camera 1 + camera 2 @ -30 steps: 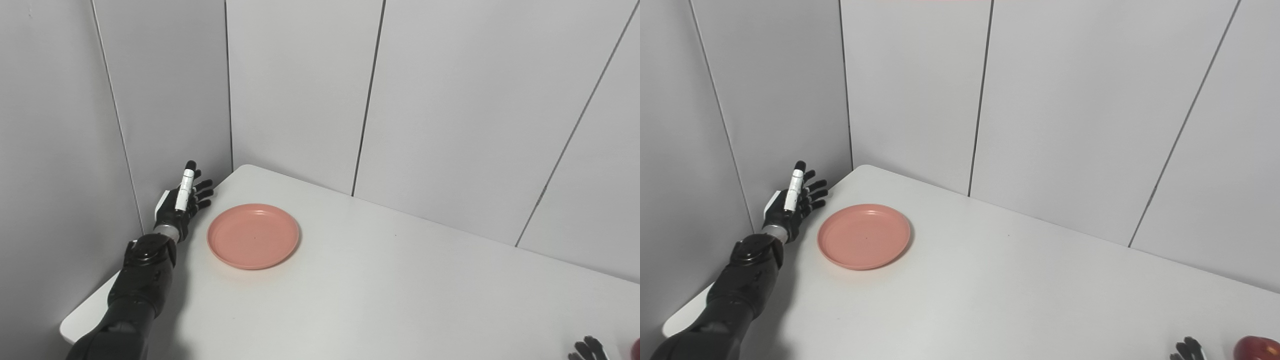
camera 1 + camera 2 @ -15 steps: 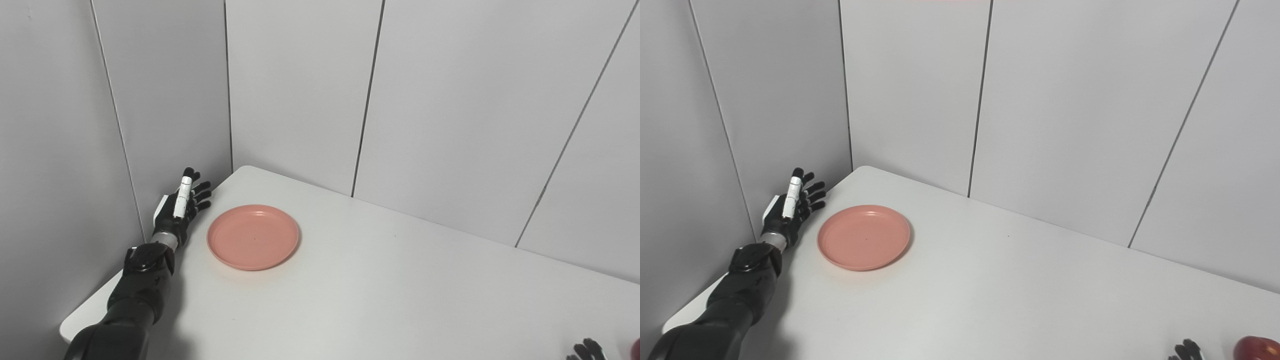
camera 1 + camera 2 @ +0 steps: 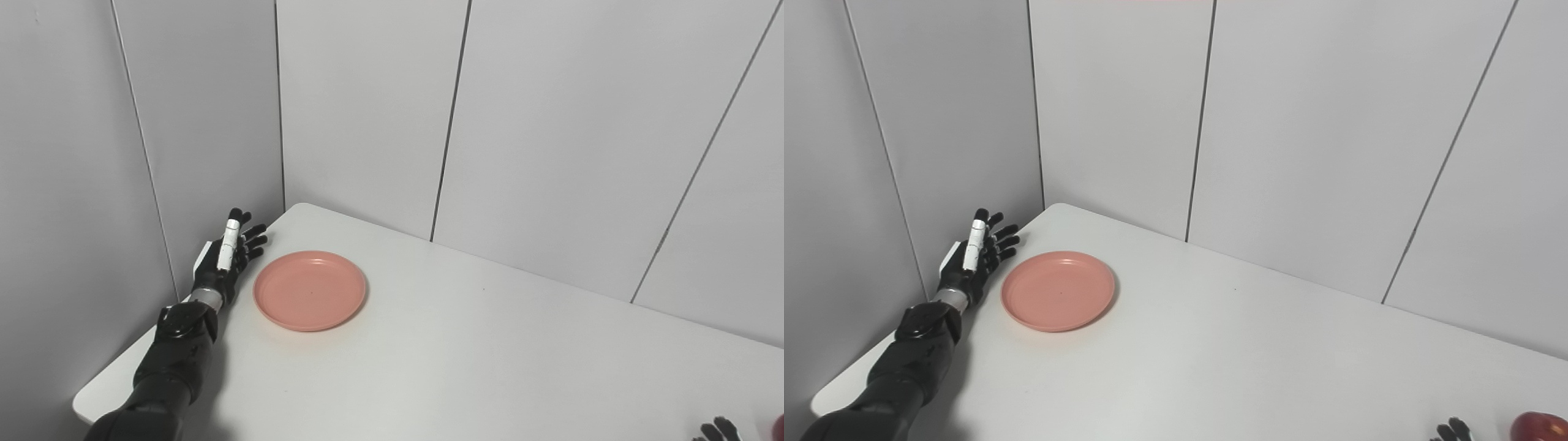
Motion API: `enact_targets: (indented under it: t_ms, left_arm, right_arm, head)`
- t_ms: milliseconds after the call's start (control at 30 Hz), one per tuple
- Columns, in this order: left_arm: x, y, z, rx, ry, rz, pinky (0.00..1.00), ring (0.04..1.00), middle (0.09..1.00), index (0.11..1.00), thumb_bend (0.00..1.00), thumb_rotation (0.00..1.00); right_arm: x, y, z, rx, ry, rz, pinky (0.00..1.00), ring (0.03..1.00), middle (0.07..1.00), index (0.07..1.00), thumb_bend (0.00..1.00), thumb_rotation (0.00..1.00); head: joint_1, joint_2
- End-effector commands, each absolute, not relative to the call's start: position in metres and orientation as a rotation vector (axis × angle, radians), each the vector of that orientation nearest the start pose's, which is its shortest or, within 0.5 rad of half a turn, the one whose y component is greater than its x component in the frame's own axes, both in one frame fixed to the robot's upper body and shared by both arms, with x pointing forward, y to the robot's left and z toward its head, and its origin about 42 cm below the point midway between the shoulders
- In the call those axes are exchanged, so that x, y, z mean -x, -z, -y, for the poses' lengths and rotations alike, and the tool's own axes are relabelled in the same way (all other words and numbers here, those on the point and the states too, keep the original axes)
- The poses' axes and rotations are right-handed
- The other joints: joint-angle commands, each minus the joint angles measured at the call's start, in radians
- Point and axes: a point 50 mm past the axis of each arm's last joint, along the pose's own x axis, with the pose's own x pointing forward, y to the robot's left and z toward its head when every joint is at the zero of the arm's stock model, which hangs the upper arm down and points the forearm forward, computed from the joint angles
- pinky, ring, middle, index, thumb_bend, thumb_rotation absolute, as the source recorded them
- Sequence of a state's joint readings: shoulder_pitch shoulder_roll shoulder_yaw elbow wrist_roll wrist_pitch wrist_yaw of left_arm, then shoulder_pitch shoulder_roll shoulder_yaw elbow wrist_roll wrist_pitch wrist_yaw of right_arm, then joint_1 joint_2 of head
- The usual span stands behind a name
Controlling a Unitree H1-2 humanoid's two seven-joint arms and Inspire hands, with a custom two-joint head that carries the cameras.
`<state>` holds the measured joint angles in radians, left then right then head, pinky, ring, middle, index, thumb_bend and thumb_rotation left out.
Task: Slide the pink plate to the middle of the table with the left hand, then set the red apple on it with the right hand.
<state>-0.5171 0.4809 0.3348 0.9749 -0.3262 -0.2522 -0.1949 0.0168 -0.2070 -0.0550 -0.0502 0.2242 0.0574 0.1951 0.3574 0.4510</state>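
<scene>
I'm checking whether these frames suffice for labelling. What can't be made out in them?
- Right hand: both views, cut by the bottom edge; open or shut unclear.
- Red apple: right eye view, cut by the bottom edge.
- Left hand: contact with the pink plate unclear.

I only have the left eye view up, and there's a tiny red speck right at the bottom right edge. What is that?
Observer: The right eye view shows more of it. It's the red apple, round and dark red, resting on the white table in the bottom right corner, partly cut off by the frame.
Operator: And the black bits next to it, are they holding it?
Observer: No. Those are fingertips of the right hand. The right eye view shows bare table between them and the apple, so they are apart. The rest of that hand is out of frame.
</scene>
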Motion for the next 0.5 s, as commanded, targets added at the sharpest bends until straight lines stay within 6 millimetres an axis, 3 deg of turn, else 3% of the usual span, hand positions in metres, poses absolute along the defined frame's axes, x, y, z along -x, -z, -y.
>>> enact_targets:
  t_ms: [0, 467]
  left_arm:
    - [-0.407, -0.118, -0.461, 0.081, -0.266, -0.025, 0.86, 0.856, 0.857, 0.936, 0.82, 0.95]
    - [-0.404, -0.120, -0.440, 0.114, -0.230, -0.032, 0.86, 0.866, 0.863, 0.937, 0.84, 0.93]
  right_arm:
    - [-0.274, -0.108, 0.278, -0.027, -0.169, -0.051, 1.00, 0.966, 0.968, 0.974, 0.84, 1.00]
    - [-0.273, -0.112, 0.274, -0.031, -0.166, -0.052, 1.00, 0.976, 0.972, 0.983, 0.82, 1.00]
  head:
    - [0.000, 0.002]
    - [-0.005, 0.008]
